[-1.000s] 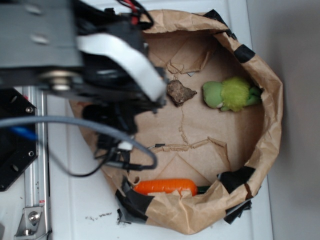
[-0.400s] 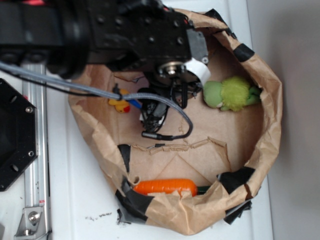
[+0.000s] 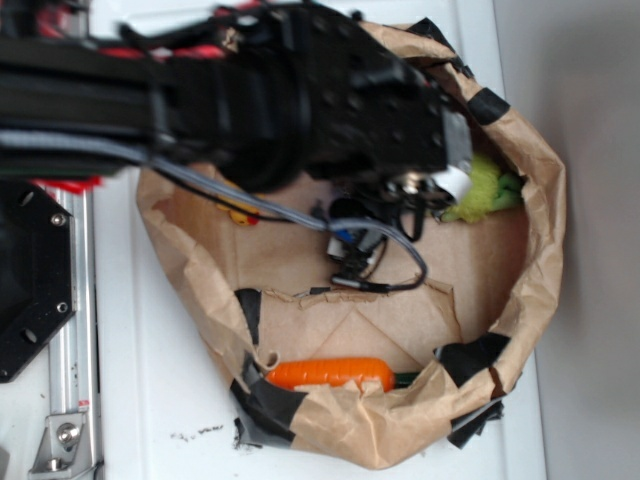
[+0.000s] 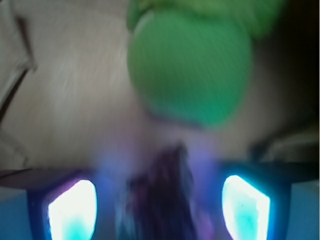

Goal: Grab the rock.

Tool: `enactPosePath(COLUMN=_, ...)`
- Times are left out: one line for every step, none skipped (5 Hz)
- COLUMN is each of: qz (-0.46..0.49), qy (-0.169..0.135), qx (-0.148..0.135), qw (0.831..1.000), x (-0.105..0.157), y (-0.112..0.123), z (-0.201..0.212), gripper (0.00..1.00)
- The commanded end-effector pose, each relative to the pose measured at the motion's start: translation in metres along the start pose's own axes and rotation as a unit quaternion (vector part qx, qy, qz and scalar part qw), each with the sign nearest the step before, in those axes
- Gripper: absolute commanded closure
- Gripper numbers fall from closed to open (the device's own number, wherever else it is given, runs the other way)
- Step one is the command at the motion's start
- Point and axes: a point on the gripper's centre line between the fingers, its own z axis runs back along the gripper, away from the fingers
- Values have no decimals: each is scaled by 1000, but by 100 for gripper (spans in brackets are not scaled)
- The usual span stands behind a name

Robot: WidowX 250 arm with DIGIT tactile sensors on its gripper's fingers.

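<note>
In the wrist view the rock is a dark, blurred lump low in the frame, lying between my two glowing fingers. My gripper is open, with a gap on each side of the rock. Just beyond it lies the fuzzy green plush toy. In the exterior view the black arm reaches into the paper bag and hides both the rock and the jaws. Only the plush toy's right part shows past the wrist.
The crumpled brown paper bag walls in the work area on all sides. An orange carrot toy lies at its near edge. A yellow duck toy peeks out at the left under the arm. A grey cable loops below the wrist.
The arm has come down and a little to the right, over the rock's spot next to the plush. The rock, visible one second ago, is now covered in the exterior view.
</note>
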Motion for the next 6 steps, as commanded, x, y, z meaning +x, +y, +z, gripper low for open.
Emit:
enactPosePath(qz=0, qy=-7, qx=8, qw=1000, x=24, y=2, z=-3, gripper=100)
enactPosePath(qz=-7, qy=-8, qx=8, qw=1000, x=19, y=-2, z=0, gripper=100)
enactPosePath(qz=-9, qy=-9, qx=4, qw=1000, x=17, y=-2, z=3, gripper=100)
enactPosePath(qz=-6, qy=-13, qx=-3, qw=1000, x=16, y=0, z=9, gripper=100)
enactPosePath(qz=4, qy=-18, qx=-6, qw=1000, x=11, y=0, z=17, gripper=0)
enactPosePath(qz=10, qy=-21, qx=-12, qw=1000, x=5, y=1, z=20, gripper=0)
